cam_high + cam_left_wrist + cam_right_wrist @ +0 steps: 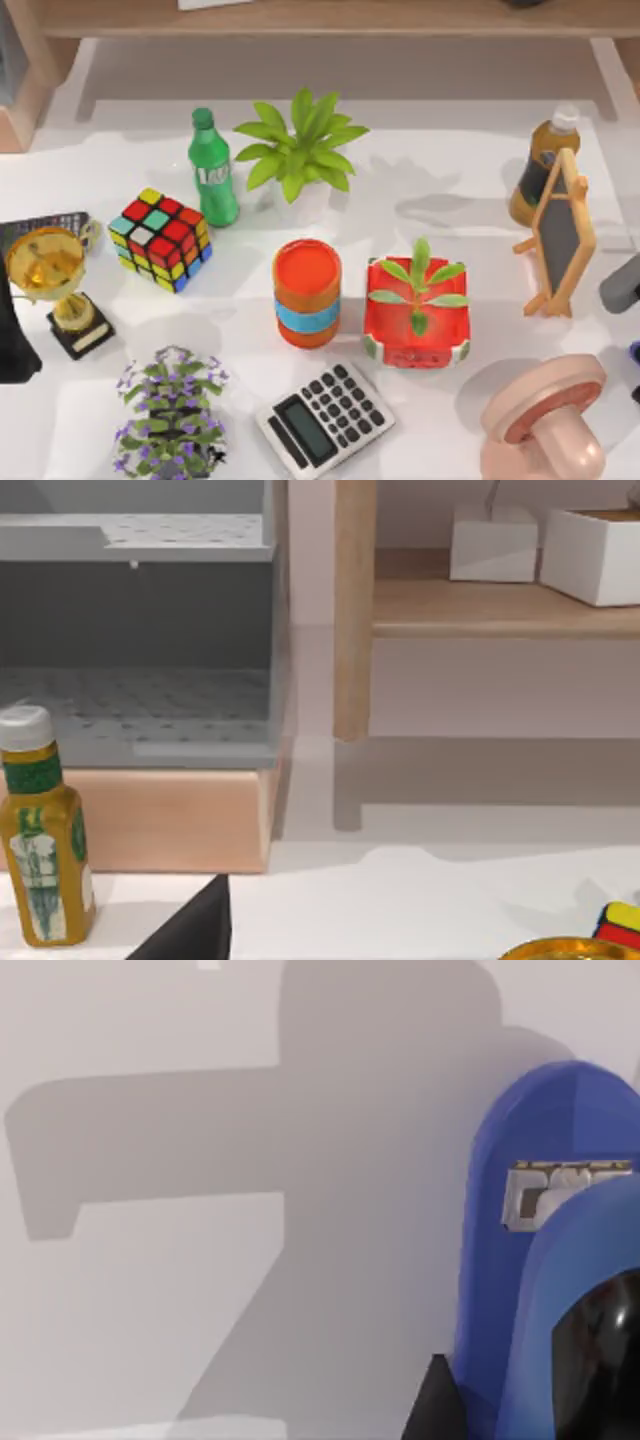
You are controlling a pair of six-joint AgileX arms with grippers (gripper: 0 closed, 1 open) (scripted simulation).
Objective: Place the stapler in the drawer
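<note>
The stapler (545,1260) is bright blue with a metal staple slot and a glossy black part. It lies on the white table, very close in the right wrist view. A dark fingertip (436,1405) of my right gripper shows right beside it. In the top view my right arm (622,285) reaches in at the table's right edge, with a sliver of the blue stapler (635,352) just below it. The drawer (140,695), a grey open box on a wooden base, appears in the left wrist view. My left arm (15,340) stays at the table's left edge.
The table holds a green soda bottle (213,168), a puzzle cube (160,240), a gold trophy (50,275), an orange can (307,292), a red planter (417,312), a calculator (325,420), a small chalkboard easel (560,235), a yellow bottle (540,165) and a pink object (545,420).
</note>
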